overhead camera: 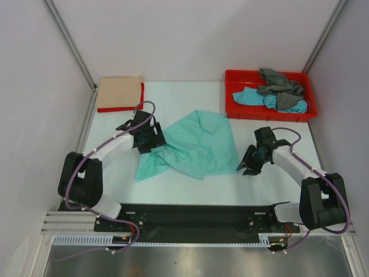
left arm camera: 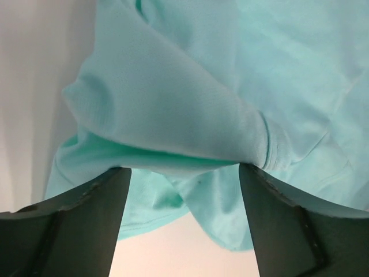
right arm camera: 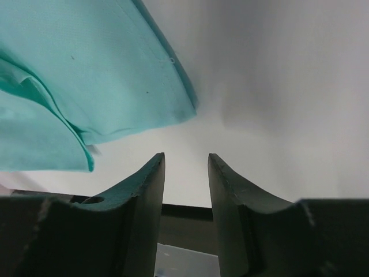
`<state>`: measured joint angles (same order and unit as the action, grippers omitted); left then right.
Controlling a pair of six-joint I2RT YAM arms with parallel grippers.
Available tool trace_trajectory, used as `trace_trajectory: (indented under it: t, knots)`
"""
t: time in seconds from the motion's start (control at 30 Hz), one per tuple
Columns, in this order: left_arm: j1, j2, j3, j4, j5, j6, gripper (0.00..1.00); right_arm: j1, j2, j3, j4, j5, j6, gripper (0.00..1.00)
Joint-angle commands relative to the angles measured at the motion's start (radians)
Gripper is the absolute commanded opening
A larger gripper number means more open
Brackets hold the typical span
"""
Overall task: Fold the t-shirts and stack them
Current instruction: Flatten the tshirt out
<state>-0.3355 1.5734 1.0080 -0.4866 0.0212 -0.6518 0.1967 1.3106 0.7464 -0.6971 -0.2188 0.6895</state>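
1. The mint-green t-shirt [overhead camera: 202,144] is lying crumpled mid-table [overhead camera: 190,184], between the arms.
2. The left gripper [overhead camera: 154,140] is sitting at the shirt's left edge. Its wrist view is showing the fingers [left arm camera: 86,208] spread wide and released, with a raised fold of cloth between their tips.
3. The right gripper [overhead camera: 247,164] is sitting just beside the shirt's right edge, its fingers [right arm camera: 144,196] slightly parted and grasping nothing.
4. Only the overhead view is showing the red tray [overhead camera: 265,117] holding the turquoise-blue t-shirt [overhead camera: 248,97] and grey t-shirt [overhead camera: 279,83]. It is also showing the folded beige t-shirt [overhead camera: 119,92] lying on the red t-shirt [overhead camera: 121,109], far left.
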Motion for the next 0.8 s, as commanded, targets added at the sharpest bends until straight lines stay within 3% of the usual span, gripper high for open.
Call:
trace_trajectory:
  t: [0.0, 0.13, 0.3, 0.5, 0.63, 0.77]
  knots:
    - [0.006, -0.143, -0.072, -0.049, -0.018, -0.003, 0.83, -0.005, 0.004, -0.028, 0.077, -0.053, 0.036, 0.42]
    - [0.003, -0.376, -0.195, -0.145, -0.076, -0.057, 0.85, -0.005, -0.017, -0.065, 0.108, -0.079, 0.053, 0.44]
    - [0.004, -0.647, -0.351, -0.222, -0.148, -0.112, 0.77, -0.005, -0.050, -0.090, 0.120, -0.103, 0.056, 0.45]
    - [0.068, -0.601, -0.436, -0.207, -0.155, -0.104, 0.63, -0.005, -0.091, -0.113, 0.114, -0.094, 0.045, 0.45]
    - [0.149, -0.543, -0.436, -0.219, -0.190, -0.161, 0.48, -0.005, -0.105, -0.124, 0.116, -0.097, 0.061, 0.44]
    - [0.197, -0.541, -0.473, -0.195, -0.141, -0.166, 0.52, -0.005, -0.123, -0.124, 0.105, -0.085, 0.062, 0.44]
